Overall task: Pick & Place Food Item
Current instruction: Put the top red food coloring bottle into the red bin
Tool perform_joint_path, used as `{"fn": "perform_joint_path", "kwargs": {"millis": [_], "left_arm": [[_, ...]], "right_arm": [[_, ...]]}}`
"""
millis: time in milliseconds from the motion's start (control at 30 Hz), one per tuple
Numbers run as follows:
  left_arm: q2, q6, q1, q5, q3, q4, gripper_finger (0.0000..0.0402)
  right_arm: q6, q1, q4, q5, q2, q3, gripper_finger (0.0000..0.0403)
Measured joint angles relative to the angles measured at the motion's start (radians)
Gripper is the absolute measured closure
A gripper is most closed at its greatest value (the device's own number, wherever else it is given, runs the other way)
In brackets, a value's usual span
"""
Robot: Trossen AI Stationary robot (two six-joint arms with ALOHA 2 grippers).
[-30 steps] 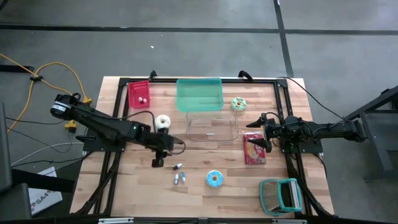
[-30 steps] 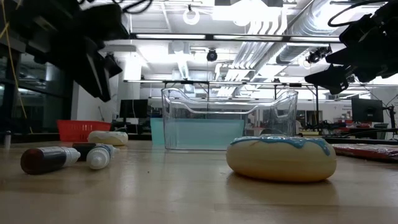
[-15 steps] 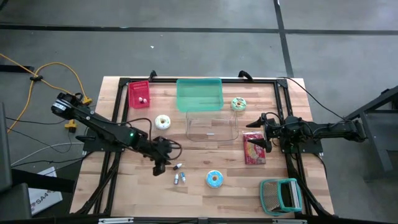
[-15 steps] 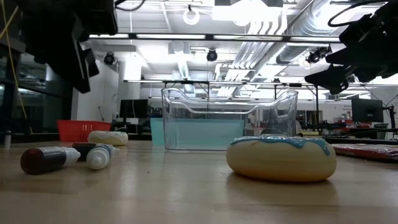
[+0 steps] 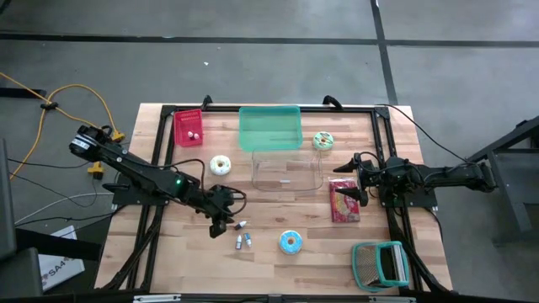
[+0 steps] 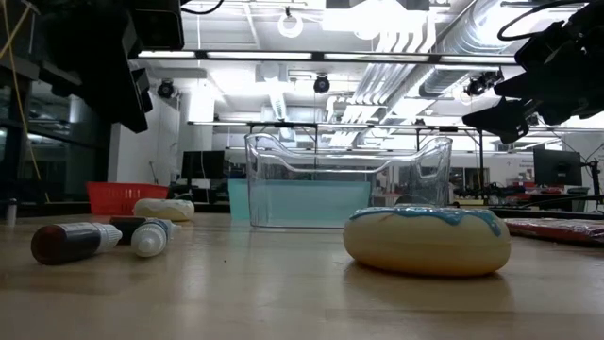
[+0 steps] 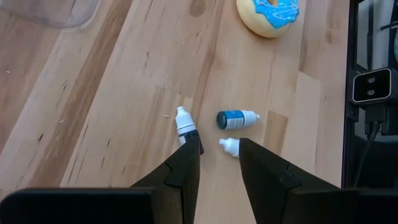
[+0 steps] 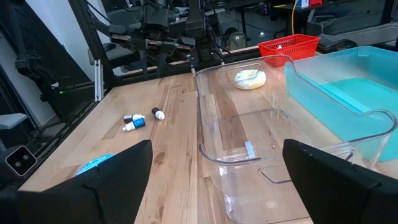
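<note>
a blue-iced doughnut point(image 5: 290, 242) and a white-iced one point(image 5: 221, 165) are seen on the pale, wood-grained table point(image 5: 278, 268). a red basket point(image 5: 188, 127), a teal bin point(image 5: 269, 128) and a clear container point(image 5: 286, 172) (colourless) are shown; both arms are dark.
</note>
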Motion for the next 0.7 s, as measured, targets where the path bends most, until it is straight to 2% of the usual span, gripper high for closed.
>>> {"fn": "perform_joint_path", "kwargs": {"millis": [700], "left_arm": [[-0.005, 0.001, 0.0, 0.037, 0.0, 0.05, 0.0293]], "right_arm": [[0.0, 0.0, 0.0, 0.0, 0.0, 0.0, 0.0053]]}}
